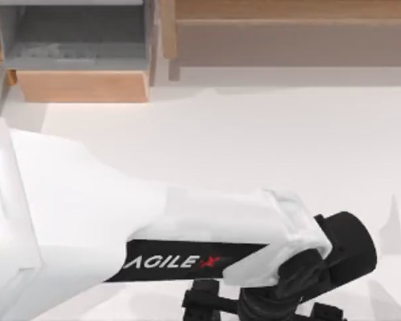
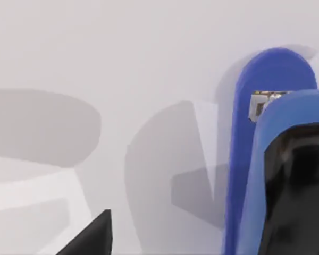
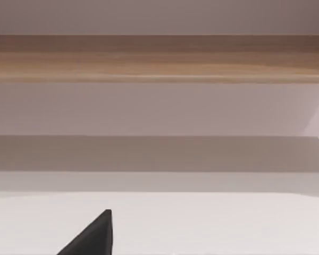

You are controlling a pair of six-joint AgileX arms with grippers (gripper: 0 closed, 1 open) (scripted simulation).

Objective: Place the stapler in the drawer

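Left arm's white shell stretched over the near bench (image 1: 254, 134), its pincer (image 1: 254, 307) grip impossible to tell, glossy blue rounded stapler (image 2: 266, 159) close by it, open tan-fronted drawer (image 1: 83, 85) with grey walls far left.

left tool (image 1: 254, 309): cut by bottom edge | stapler (image 2: 271, 159): blue, cut by frame edge | drawer (image 1: 80, 60): top cropped
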